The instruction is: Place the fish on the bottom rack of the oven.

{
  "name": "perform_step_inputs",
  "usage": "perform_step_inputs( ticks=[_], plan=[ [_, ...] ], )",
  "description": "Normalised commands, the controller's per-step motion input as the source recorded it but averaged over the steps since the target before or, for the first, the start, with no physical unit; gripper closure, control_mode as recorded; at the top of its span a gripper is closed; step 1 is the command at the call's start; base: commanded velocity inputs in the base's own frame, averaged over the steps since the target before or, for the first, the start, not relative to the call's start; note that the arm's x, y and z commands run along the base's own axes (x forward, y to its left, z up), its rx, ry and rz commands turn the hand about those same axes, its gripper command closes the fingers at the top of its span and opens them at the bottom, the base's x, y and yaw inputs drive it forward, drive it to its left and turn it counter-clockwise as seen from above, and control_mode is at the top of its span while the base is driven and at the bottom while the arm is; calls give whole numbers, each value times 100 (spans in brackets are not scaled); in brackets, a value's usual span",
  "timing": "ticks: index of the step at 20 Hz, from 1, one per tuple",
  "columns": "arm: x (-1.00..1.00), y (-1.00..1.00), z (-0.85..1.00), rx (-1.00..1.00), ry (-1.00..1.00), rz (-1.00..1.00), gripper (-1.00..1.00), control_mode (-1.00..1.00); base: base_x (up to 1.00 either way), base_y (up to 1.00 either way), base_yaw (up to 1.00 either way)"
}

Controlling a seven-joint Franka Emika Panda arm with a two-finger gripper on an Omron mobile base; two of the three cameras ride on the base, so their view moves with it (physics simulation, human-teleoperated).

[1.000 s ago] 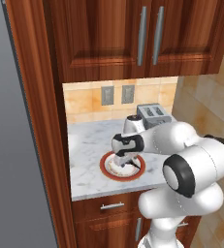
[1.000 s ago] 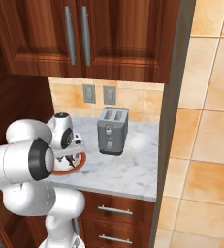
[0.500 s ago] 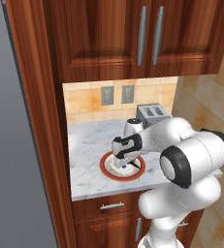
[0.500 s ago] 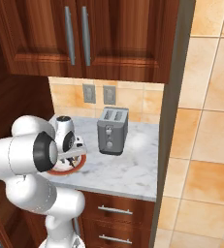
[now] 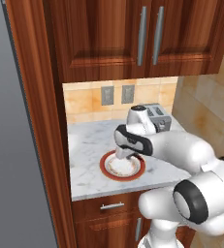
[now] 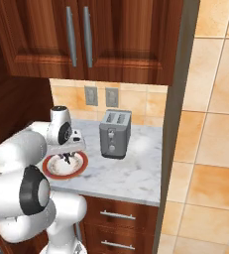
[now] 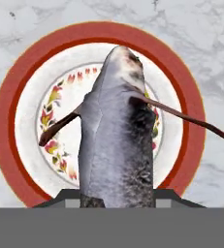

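Observation:
The dark grey fish [image 7: 116,140] rises from between my fingers, head pointing away and thin fins sticking out to both sides. My gripper [image 5: 125,155] is shut on the fish just above the red-rimmed white plate [image 7: 16,97], which lies on the marble counter. From the right base view the gripper [image 6: 66,158] hangs over the plate [image 6: 79,166]. The oven and its bottom rack are out of view.
A silver toaster [image 6: 114,134] stands on the counter [image 5: 87,145] to the right of the plate. Red-brown upper cabinets [image 5: 133,38] hang close overhead. A tall wooden panel [image 5: 40,145] bounds the counter's left side, and drawers [image 6: 116,218] sit below.
My hand stays over the plate with the fish in it. The arm's elbow has sunk lower and nearer the base.

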Motion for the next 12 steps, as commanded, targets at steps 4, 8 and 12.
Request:
perform_step_inputs(
  ticks=[4, 8, 12],
  plan=[
    [-96, -36, 100, 0, -1, -14, 100, -100, 0, 0, 0],
    [-100, -77, 100, 2, -6, -13, 100, -100, 0, 0, 0],
    [-100, -43, 100, 0, -10, -16, 100, -100, 0, 0, 0]
  ],
)
